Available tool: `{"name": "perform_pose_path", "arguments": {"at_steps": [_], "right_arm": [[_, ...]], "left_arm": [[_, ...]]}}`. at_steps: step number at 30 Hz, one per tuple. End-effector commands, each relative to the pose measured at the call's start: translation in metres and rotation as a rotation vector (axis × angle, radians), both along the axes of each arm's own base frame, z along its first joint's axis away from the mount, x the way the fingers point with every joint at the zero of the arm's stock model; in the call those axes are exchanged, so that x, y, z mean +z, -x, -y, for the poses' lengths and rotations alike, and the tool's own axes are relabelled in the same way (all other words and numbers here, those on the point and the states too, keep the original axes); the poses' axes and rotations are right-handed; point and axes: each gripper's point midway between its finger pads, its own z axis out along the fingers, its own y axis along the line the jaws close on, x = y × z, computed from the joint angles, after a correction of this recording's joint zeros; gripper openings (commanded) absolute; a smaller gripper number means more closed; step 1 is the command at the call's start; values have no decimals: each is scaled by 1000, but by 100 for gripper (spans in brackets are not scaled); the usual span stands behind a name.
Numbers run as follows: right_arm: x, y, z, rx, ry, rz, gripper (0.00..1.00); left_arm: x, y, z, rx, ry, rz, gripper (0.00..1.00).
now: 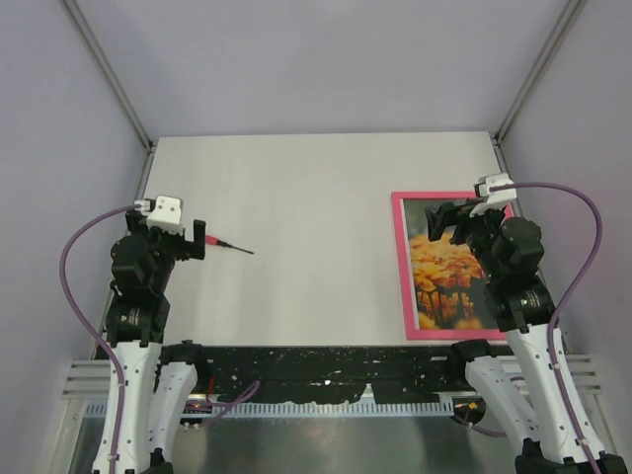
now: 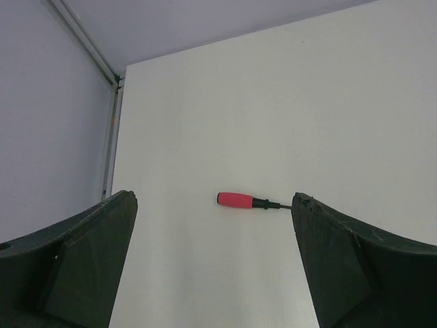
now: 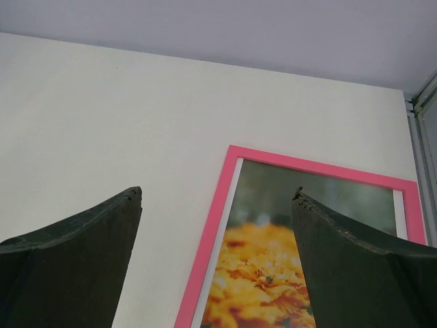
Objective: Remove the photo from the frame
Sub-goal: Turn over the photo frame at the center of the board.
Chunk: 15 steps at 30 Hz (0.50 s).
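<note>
Orange-flowered photo (image 1: 441,275) inside pink frame (image 1: 402,267)

The left arm (image 1: 136,296) stands folded over its base with the wrist raised. The left gripper (image 1: 197,238) points forward and inward, jaws spread wide and empty. The right arm (image 1: 521,291) is bent likewise. The right gripper (image 1: 446,219) leans inward, jaws wide apart, gripping nothing.

photo (image 1: 441,269) apparently inside frame (image 1: 400,267), right on table (image 1: 316,197), screwdriver (image 1: 229,245) at left
</note>
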Motion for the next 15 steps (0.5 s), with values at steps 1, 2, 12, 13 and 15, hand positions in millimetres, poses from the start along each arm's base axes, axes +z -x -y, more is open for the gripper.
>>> {"name": "perform_pose_path", "arguments": {"at_steps": [1, 2, 12, 13, 15], "right_arm": [[27, 0, 2, -25, -60, 68, 94], [22, -1, 2, -17, -37, 65, 94], [-7, -15, 0, 48, 142, 24, 96], [-10, -16, -1, 50, 142, 0, 97], [-12, -20, 0, 40, 125, -41, 100]], "left_arm": [[14, -3, 3, -17, 8, 52, 100], [14, -2, 3, -19, 3, 62, 100], [38, 3, 13, -93, -18, 82, 100], [36, 4, 8, -72, -38, 65, 100], [26, 6, -3, -16, -58, 25, 100]]}}
